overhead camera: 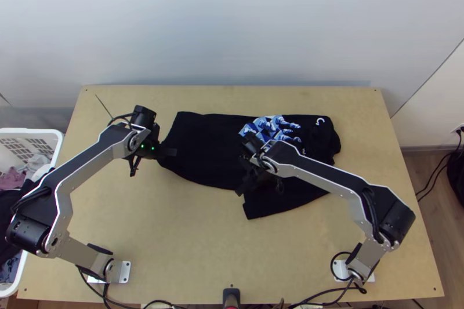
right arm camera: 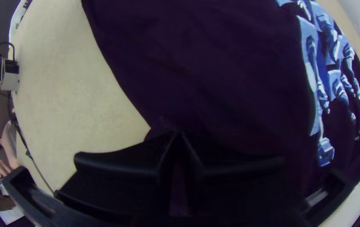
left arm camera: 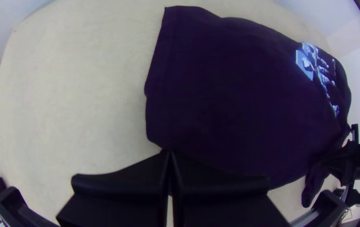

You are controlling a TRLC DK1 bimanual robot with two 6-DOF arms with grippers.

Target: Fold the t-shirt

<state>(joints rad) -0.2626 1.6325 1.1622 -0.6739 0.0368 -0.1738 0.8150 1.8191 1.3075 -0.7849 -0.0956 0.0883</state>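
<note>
Left gripper (overhead camera: pixel 174 152) and right gripper (overhead camera: pixel 239 191) are sitting narrow — the right one is pinching cloth, can't tell if the left one is too — while the black t-shirt (overhead camera: pixel 209 138) is lying right at their tips, stretching between and beyond them.

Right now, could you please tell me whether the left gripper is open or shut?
The left gripper is shut: its fingertips meet at the edge of the t-shirt. Whether they pinch any cloth, I cannot tell.

In the top view, the right arm (overhead camera: pixel 316 177) is covering part of the t-shirt (overhead camera: pixel 211 141), while the left edge is cropping the basket (overhead camera: pixel 35 131). The right wrist view is cropping the t-shirt.
</note>
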